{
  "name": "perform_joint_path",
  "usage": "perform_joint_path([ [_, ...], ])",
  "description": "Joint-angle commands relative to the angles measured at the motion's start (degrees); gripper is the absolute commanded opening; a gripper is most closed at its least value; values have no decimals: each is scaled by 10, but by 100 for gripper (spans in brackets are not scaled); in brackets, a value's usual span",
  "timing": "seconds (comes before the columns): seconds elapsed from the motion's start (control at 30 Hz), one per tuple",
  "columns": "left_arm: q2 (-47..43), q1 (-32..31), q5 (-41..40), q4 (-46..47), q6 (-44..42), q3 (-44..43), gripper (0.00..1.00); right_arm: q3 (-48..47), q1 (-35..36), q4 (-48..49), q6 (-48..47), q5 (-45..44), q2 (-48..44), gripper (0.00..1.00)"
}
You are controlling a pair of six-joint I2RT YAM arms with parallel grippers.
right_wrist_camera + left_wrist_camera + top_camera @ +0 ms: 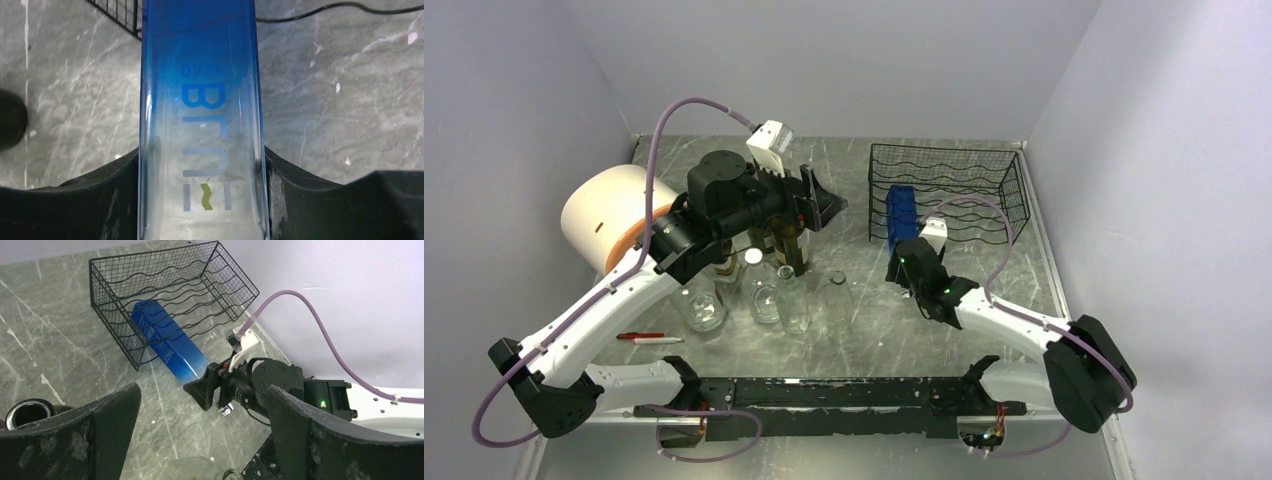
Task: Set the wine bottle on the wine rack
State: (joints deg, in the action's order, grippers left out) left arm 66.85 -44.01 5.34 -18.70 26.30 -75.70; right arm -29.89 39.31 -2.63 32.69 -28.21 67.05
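my right gripper (200, 165): clenched on the wine bottle (200, 75), one finger pressed against each side of its clear end.
wine bottle: blue glass that fades to clear near my grip, with lettering along its side. it lies lengthwise, its blue end pushed in through the front of the wine rack (150, 275), low down and toward the rack's left side. its clear end sticks out toward my arms.
seating: i cannot tell whether the bottle rests on a wire tier or only hangs in my grip.
wine rack: black wire box with wavy tiers, standing at the far right of the table (874, 330), close to the back wall.
my left gripper (824, 205): fingers spread wide, grasping nothing, raised above the bottles left of centre and facing the rack.
other bottles: a dark bottle (789, 245) stands open-mouthed under my left gripper, with clear glass bottles (764, 295) grouped just beside it.
left edge: a white roll (614, 215) lies on its side.
near my left arm: a red and a white pen (649, 338) lie flat.
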Motion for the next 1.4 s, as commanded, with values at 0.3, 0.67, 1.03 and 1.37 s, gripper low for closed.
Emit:
perform_joint_path([
  [0.3, -2, 3, -25, -14, -27, -8, 99, -51, -48, 279, -33, 42, 94, 0],
  [0.67, 4, 2, -18, -23, -25, -12, 99, -54, -52, 328, 11, 13, 164, 14],
  [1.03, 6, 3, -10, -28, -24, -14, 99, -44, -52, 414, -23, 4, 202, 11],
  [1.37, 21, 3, 5, -58, -30, -37, 99, -80, -62, 371, -5, 36, 228, 61],
])
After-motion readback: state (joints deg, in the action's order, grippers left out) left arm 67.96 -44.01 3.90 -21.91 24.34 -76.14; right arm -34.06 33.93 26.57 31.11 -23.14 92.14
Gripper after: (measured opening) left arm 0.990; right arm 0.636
